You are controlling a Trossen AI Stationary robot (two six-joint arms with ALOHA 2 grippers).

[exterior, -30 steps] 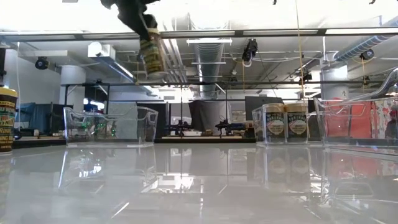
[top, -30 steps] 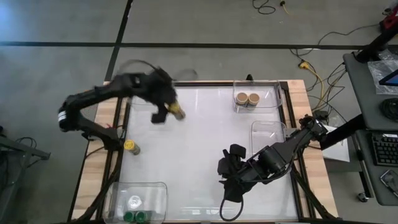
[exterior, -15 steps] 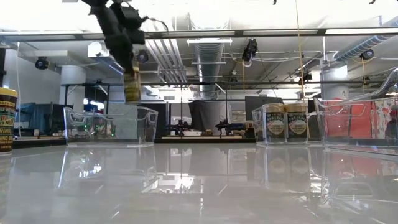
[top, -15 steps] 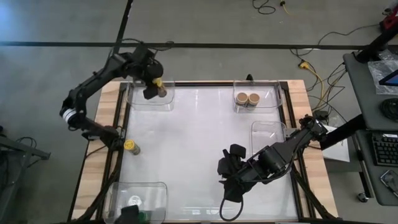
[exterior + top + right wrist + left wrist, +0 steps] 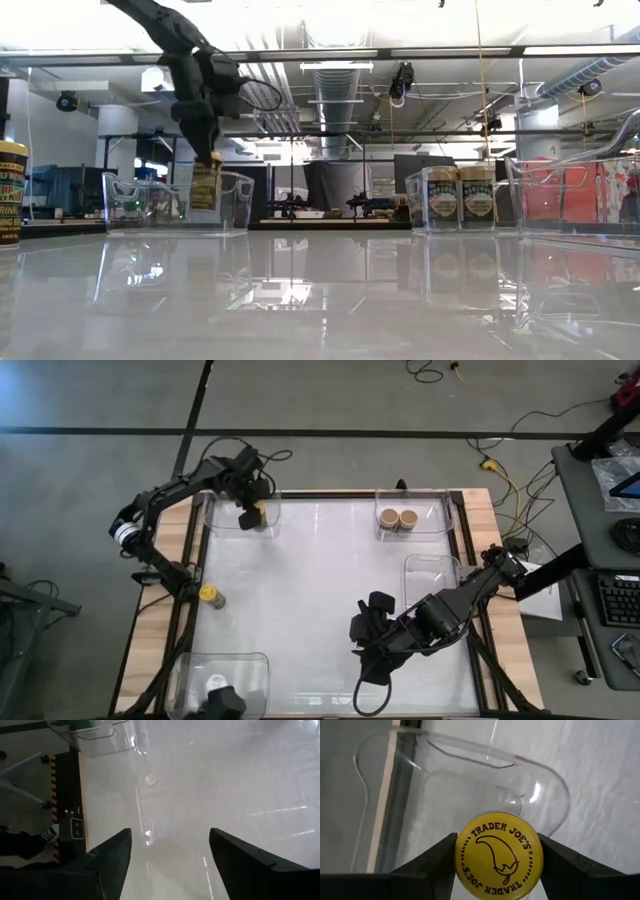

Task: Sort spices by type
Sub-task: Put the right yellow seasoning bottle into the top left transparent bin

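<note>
Yellow lid up, a spice jar [image 5: 498, 855] sits clamped between the left gripper's [image 5: 498, 865] two dark fingers, which press its rim from both sides; only the left wrist view shows that grip and the lid's printed face. From above, the left gripper [image 5: 248, 508] hangs over the clear tray [image 5: 215, 525] at the table's far left corner. The low view adds height: the jar [image 5: 204, 186] is partly down inside that tray's walls, though whether it touches the floor I cannot tell.

A second yellow-lidded jar [image 5: 209, 594] stands alone by the table's left edge. Two tan-lidded jars [image 5: 398, 518] sit side by side in the far tray [image 5: 445, 510].

The right gripper [image 5: 368, 630] waits high near the table's middle; its wrist view shows the fingers [image 5: 112, 857] spread apart over bare white tabletop [image 5: 200, 780], holding nothing.
</note>
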